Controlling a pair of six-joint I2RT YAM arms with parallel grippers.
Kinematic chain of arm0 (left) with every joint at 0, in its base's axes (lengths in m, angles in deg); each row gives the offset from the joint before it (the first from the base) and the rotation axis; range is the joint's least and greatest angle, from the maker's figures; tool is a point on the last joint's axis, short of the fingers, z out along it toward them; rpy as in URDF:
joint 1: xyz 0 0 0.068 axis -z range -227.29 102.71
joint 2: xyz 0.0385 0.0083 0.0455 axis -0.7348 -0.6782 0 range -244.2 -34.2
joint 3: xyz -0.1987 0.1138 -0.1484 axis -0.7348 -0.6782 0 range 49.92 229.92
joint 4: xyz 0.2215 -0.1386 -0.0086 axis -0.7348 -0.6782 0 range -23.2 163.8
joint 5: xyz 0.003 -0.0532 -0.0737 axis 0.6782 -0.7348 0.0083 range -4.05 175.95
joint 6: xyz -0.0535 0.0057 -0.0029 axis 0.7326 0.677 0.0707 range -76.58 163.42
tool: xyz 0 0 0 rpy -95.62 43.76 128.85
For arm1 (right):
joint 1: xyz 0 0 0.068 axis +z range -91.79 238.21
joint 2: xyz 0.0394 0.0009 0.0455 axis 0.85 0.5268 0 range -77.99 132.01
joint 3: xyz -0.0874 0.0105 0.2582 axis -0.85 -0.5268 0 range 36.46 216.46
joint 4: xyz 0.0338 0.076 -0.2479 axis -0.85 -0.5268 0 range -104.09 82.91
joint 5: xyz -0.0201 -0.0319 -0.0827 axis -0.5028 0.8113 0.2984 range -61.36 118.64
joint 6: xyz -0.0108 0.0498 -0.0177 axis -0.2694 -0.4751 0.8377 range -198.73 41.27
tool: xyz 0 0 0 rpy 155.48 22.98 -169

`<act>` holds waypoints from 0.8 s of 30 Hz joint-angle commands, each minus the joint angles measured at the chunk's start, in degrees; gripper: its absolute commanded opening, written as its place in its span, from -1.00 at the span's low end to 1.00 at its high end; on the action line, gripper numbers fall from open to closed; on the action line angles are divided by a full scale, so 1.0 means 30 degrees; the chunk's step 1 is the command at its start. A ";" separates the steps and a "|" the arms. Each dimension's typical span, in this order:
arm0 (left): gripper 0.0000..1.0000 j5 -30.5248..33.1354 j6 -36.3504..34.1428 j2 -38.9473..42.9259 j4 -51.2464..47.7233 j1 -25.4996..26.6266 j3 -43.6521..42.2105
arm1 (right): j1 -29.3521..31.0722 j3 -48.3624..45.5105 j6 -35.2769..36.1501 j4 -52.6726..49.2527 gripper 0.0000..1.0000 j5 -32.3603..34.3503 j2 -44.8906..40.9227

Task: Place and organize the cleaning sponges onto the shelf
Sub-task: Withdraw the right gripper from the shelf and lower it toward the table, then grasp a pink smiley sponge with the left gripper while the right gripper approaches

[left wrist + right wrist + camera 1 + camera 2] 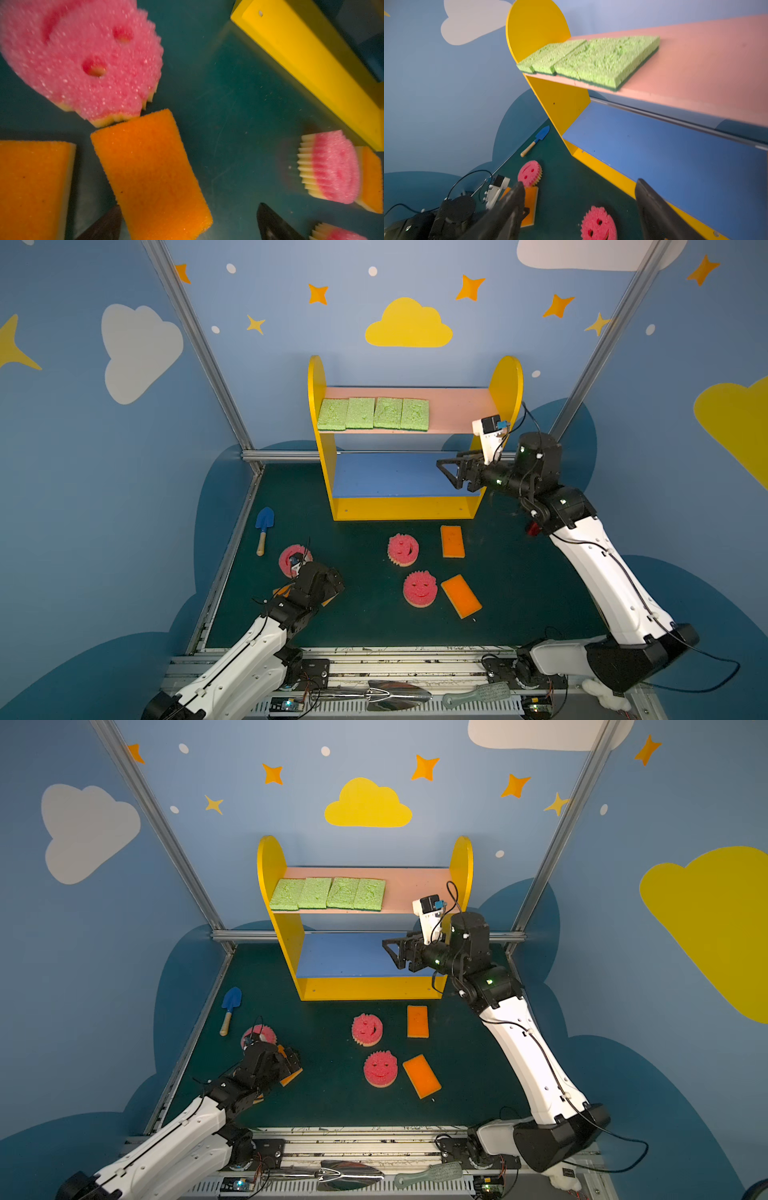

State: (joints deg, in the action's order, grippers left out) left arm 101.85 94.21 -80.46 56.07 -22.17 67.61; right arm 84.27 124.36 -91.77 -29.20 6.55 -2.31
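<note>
Sponges were split between the shelf point(318, 406) and the dark green floor point(374, 626). Four light green sponges point(372, 413) lay flat and edge to edge on the pink top board point(457, 410), starting just beside the left side panel. They seemed packed that way to group one kind together and leave the right of the board free. The blue middle board point(395, 477) held nothing.

Seven sponges lay on the floor in front of the shelf. Three were pink smiley sponges point(403, 549), one of them partly hidden behind the left arm. Four were orange sponges point(452, 541): two lay to the right, well apart, and two lay under the left arm, shown clearly only by the left wrist view. That made eleven in all. A single blue trowel point(264, 526) lay near the left wall.

The left gripper point(189, 205) hung low over one orange sponge point(151, 176), which touched a pink one at its far end. Its jaws were spread wide and gripped nothing, as the arm passed over the sponge. The right gripper point(446, 476) hovered before the blue board, jaws wide and empty.
</note>
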 commanded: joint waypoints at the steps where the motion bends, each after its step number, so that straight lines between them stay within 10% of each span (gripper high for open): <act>1: 0.99 -0.1121 -0.0286 -0.0848 0.2021 -0.0042 -0.0603 | 0.0207 -0.1781 -0.1190 0.1336 0.62 -0.0050 -0.1313; 16: 0.96 -0.7641 -0.1507 -1.2048 0.9708 0.0469 0.2745 | 0.0170 -0.8530 -0.2861 0.2360 0.57 0.0214 -0.5500; 24: 0.96 -0.6090 -0.2544 -1.0845 0.8282 0.1767 0.3753 | 0.0082 -0.9317 -0.2922 0.2452 0.55 -0.0030 -0.5702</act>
State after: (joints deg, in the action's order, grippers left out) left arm 84.14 88.85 -115.65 86.95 -17.89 78.56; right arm 84.75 97.15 -99.90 -23.14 6.71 -18.26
